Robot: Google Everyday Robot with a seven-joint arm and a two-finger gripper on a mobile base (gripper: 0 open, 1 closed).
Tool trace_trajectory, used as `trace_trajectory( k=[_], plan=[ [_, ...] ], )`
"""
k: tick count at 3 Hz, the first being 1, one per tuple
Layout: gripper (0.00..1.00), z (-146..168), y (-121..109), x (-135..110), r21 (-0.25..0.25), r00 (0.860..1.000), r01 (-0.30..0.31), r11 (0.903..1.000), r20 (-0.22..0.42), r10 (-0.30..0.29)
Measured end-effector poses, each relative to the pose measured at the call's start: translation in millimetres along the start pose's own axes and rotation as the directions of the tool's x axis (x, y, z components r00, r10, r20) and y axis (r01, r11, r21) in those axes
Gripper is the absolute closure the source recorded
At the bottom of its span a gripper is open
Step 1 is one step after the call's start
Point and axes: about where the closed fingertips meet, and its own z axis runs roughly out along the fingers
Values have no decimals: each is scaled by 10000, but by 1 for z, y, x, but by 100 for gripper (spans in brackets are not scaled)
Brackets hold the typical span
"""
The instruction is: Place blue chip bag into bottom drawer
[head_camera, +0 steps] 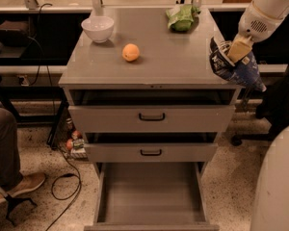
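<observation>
My gripper (237, 50) is shut on the blue chip bag (233, 66), a dark blue glossy bag with white lettering. It holds the bag in the air at the right edge of the grey cabinet top (149, 57), partly past that edge. The bottom drawer (149, 196) is pulled out far below and to the left of the bag, and its plain grey inside is bare. The white arm (267, 8) comes down from the upper right.
On the cabinet top are a white bowl (97, 28), an orange (130, 52) and a green bag (182, 17). The two upper drawers (151, 117) with black handles stand slightly open. A person's leg and shoe (9, 177) are at the left, with cables on the floor.
</observation>
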Motion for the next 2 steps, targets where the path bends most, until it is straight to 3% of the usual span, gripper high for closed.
trace_trajectory(
  k=[1,2],
  plan=[
    [100,3,-2,1,-5,10000,-67,10000,7,67],
    [100,9,8,35,-200,9965,-798,9966,-281,792]
  ],
)
